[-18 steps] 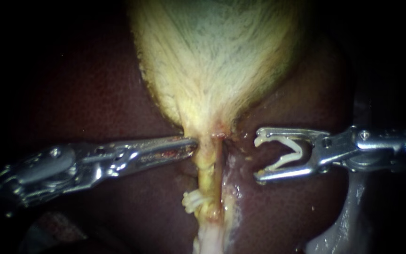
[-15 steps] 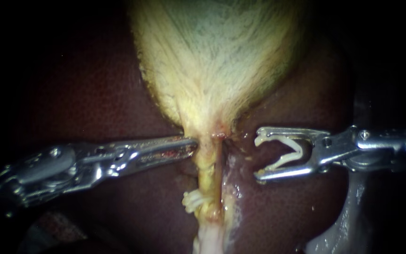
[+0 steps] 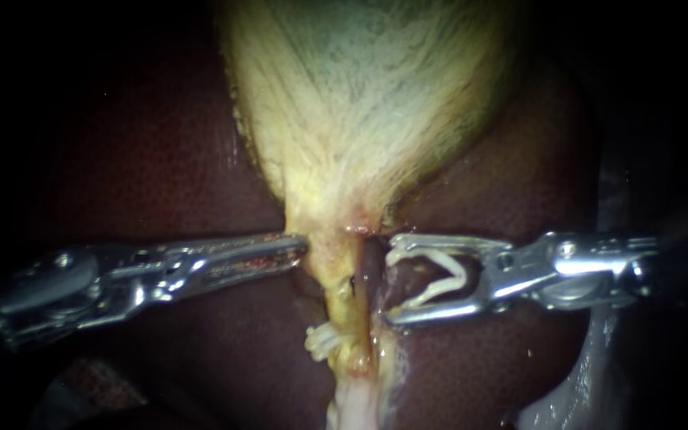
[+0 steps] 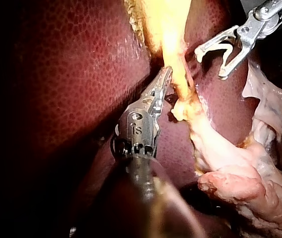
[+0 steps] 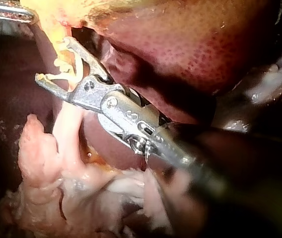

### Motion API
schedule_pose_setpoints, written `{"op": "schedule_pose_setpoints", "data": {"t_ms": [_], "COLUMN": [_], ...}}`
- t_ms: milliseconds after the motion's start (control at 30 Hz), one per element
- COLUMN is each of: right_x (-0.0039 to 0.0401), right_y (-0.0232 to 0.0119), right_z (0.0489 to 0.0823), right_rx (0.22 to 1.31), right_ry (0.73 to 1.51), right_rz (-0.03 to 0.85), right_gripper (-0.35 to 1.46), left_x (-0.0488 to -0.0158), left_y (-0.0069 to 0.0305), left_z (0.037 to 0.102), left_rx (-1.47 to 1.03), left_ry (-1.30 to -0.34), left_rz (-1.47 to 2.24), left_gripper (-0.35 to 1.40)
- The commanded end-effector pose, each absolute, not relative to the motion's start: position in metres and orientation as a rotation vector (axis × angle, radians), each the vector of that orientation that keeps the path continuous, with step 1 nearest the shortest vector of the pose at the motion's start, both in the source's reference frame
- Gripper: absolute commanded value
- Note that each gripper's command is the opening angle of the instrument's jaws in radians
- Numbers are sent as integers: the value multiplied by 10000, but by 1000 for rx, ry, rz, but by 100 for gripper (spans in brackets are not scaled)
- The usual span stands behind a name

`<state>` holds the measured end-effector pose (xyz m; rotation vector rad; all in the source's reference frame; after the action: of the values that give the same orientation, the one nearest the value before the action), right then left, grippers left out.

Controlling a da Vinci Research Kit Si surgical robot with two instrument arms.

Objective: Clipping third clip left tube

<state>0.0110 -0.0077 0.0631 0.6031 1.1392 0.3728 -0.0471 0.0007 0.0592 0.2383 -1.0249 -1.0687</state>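
Jaws of the right instrument (image 3: pixel 390 279) stand wide apart, and a white open clip (image 3: pixel 457 272) sits between them, its two legs lying along the inner faces of the jaws and its bend deep in the throat. The tips of these jaws come just up to the right side of the tube (image 3: pixel 338 279), a yellowish stalk that runs from the far side of the scene toward the near side. In the endoscope view the tube lies just outside the mouth. In the right wrist view, where the right instrument (image 5: pixel 52 59) reaches toward it, I cannot tell whether the tube lies inside the mouth or only passes behind it. Across the tube, the left instrument (image 3: pixel 300 243) has its jaws lying flat together, and their tip touches the tube's left side where it leaves the gallbladder; whether any shred of tissue is pinched there cannot be made out. The left wrist view agrees: the left instrument (image 4: pixel 168 73) has its slim tip against the tube (image 4: pixel 181 79), and the right instrument (image 4: pixel 210 62) gapes on the other side, a little apart from it. Nearer along the tube, a white clip on the tube (image 3: pixel 322 341) is closed around it and juts to the left. The gallbladder (image 3: pixel 360 103), pale and yellow, widens at the far end, and the dark red liver (image 3: pixel 161 159) lies on both sides under the two shafts.
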Motion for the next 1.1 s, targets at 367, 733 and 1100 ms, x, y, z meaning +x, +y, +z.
{"op": "schedule_pose_setpoints", "data": {"t_ms": [367, 733, 1100], "right_x": [126, 141, 157], "right_y": [-85, -104, -133], "right_z": [691, 725, 698], "right_rx": [621, 617, 806], "right_ry": [1126, 1113, 1094], "right_rz": [398, 408, 367], "right_gripper": [60, 60, 53], "left_x": [-475, -484, -501], "left_y": [3, 6, 11], "left_z": [578, 568, 576], "left_rx": [235, 235, 230], "left_ry": [-1024, -1022, -1026], "left_rz": [-1074, -1079, -1070], "left_gripper": [-35, -35, -35]}}
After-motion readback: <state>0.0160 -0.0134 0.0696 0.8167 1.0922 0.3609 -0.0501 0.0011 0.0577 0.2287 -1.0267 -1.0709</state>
